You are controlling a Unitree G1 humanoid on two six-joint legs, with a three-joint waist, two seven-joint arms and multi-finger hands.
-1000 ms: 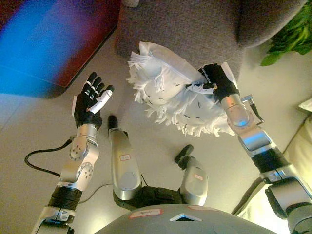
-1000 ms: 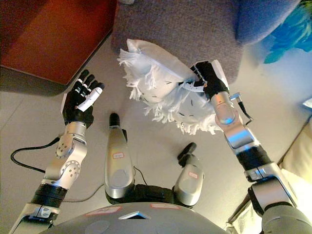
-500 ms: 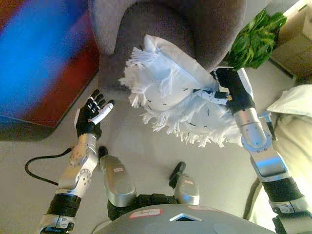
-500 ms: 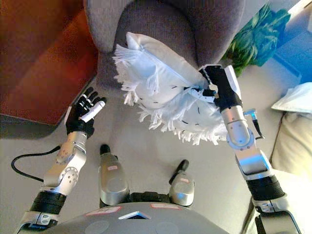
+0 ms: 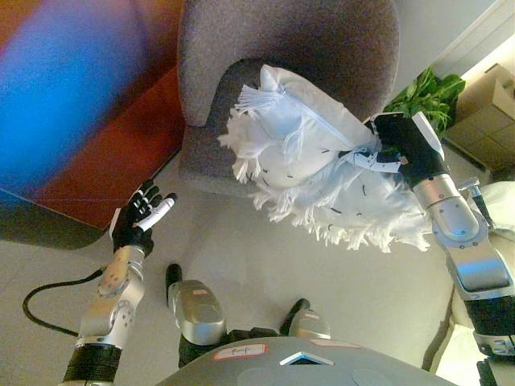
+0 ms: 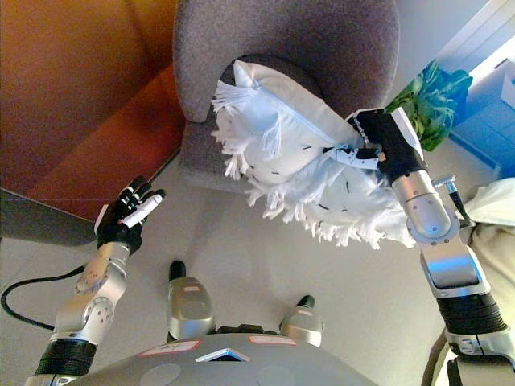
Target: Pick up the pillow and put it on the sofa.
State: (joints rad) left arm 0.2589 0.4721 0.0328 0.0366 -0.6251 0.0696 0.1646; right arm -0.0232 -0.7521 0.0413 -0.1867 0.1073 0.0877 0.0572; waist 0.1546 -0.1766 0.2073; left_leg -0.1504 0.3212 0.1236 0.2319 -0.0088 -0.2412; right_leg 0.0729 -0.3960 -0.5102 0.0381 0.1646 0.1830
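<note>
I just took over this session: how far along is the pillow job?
Pick-up looks done: the right hand grips the white fringed pillow, which is lifted clear of the floor. In hand: the pillow hangs in front of the grey sofa, overlapping its seat in view. Left: set it on the seat and let go. The left hand is open and idle.

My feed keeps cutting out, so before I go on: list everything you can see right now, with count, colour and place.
pillow: one, white with fringed edges, held up in front of the sofa seat
sofa: one, grey, rounded back, straight ahead
cabinet: one, reddish-brown, on the left
plant: one, green, right of the sofa
cardboard box: one, brown, far right
floor: light beige, below
right robot hand: one, dark, curled on the pillow's right edge
left robot hand: one, dark with a white thumb, open, lower left, holding nothing
</note>
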